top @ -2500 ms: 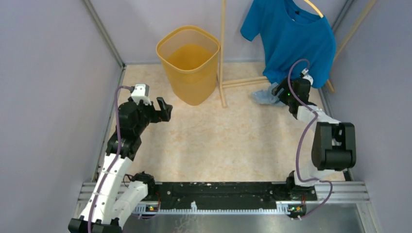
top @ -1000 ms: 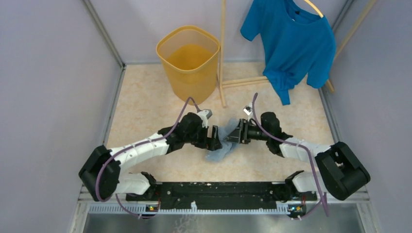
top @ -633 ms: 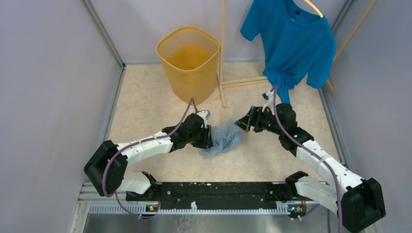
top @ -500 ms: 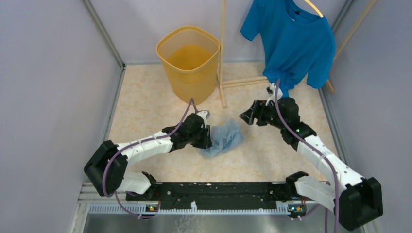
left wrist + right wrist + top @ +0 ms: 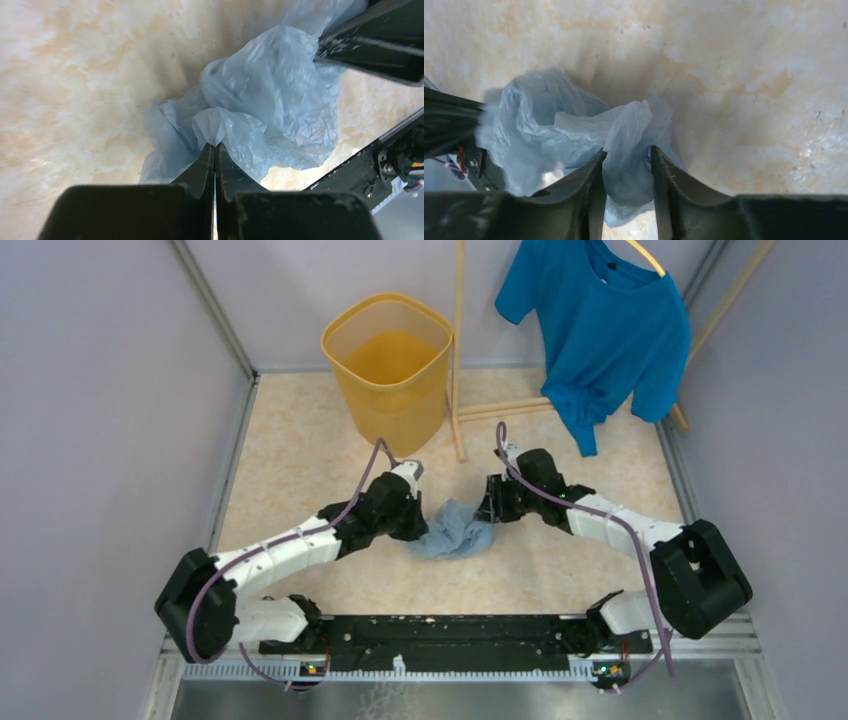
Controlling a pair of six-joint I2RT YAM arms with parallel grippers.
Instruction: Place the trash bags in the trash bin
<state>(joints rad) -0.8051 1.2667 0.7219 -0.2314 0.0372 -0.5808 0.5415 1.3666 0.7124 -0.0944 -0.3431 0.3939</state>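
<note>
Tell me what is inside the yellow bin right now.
Inside the trash bin only its own orange floor and far walls show; no bag is in it. The trash bag lies outside on the table. The inner face of the bin's near wall is out of sight.

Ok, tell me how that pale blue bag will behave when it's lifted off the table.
Probably floppy: the trash bag lies crumpled in soft folds, so it should sag and trail from the left gripper, which pinches just one thin fold. Likely very light, being thin see-through film. It may slip or tear at that small pinch.
</note>
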